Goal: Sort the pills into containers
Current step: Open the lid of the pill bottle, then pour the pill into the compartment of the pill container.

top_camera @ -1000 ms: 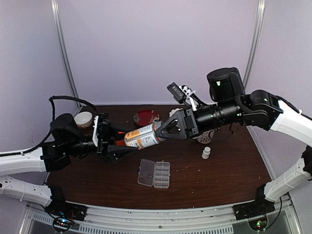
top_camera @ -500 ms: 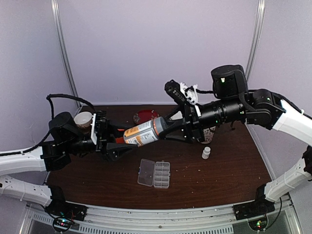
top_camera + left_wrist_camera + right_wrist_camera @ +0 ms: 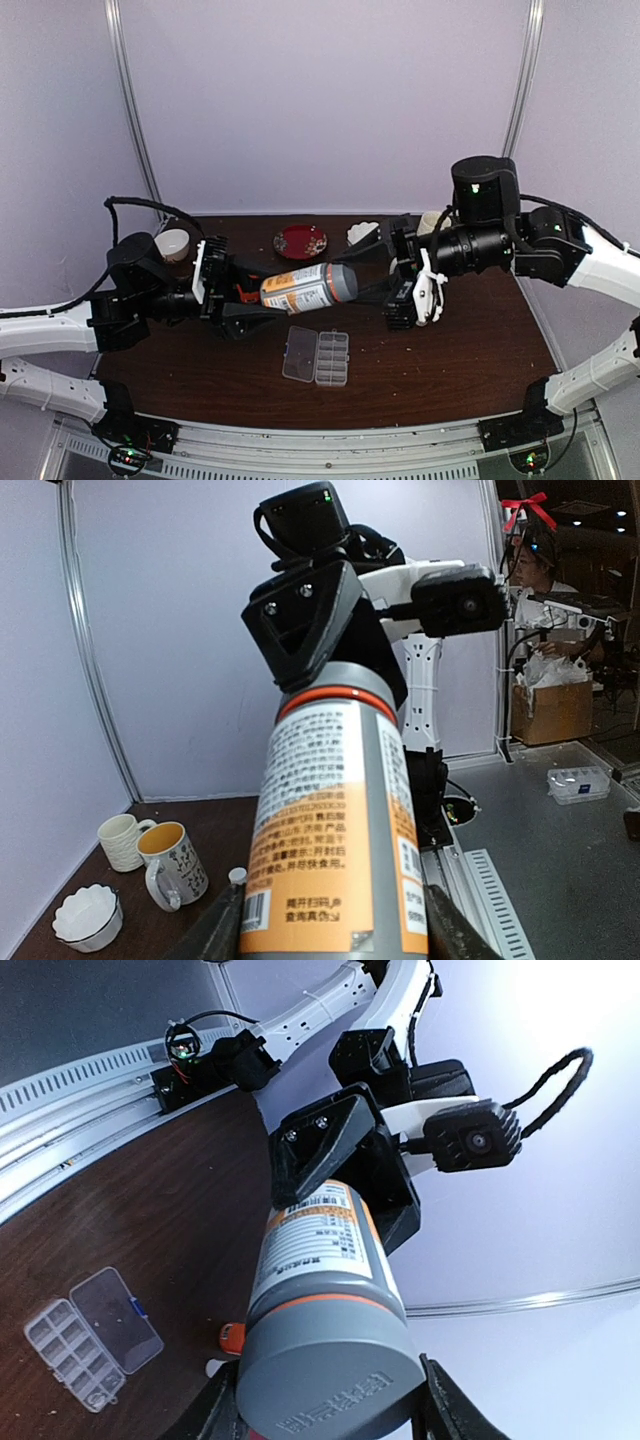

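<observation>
Pills are nowhere loose that I can make out, so I judge them to be inside the orange bottle, which hangs on its side above the table, just behind the clear pill box lying open. My left gripper is clamped on the bottle's base; the right gripper has its jaws either side of the grey cap, though I cannot tell whether they bite. To get the cap off I'd squeeze squarely, twist about the bottle's axis and hold firm with the left. Red dish, white scalloped bowl and mug sit well behind, out of the way.
</observation>
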Action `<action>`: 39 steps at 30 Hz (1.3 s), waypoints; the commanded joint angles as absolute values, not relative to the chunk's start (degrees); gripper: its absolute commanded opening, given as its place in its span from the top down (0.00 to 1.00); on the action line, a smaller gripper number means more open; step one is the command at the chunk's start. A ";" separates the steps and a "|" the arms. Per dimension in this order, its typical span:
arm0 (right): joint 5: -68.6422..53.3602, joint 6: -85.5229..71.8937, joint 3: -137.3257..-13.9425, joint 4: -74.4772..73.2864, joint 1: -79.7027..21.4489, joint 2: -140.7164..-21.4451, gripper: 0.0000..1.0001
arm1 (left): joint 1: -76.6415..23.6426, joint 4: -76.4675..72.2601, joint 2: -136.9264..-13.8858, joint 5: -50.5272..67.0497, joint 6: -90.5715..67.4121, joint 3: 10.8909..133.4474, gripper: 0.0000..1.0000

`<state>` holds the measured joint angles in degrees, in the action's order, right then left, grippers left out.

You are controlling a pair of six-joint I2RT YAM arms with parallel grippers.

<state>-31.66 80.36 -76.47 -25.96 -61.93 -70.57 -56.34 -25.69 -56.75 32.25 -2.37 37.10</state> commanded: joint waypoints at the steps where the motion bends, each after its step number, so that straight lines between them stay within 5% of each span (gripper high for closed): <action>1: -33.75 87.65 -68.96 -15.57 -60.82 -62.50 1.00 | -55.31 -29.88 -56.39 29.27 -4.10 37.74 1.00; 11: -32.65 89.54 -66.80 -12.45 -60.70 -59.50 1.00 | -55.30 -31.98 -57.55 29.41 -6.07 36.58 1.00; 20: -32.03 41.46 -54.89 4.07 -60.19 -51.45 1.00 | -55.29 -32.73 -56.50 26.41 -5.37 33.48 1.00; 26: -5.80 1.71 -46.84 4.73 -60.82 -45.16 1.00 | -55.31 -32.11 -56.64 24.98 -4.68 30.15 1.00; 31: -5.12 -8.98 -46.04 -4.60 -60.82 -46.37 1.00 | -55.34 -37.47 -58.24 24.02 -4.44 25.03 1.00; 39: -7.57 -15.81 -38.10 2.64 -60.82 -47.33 1.00 | -55.33 -51.38 -61.82 19.30 -5.27 16.22 1.00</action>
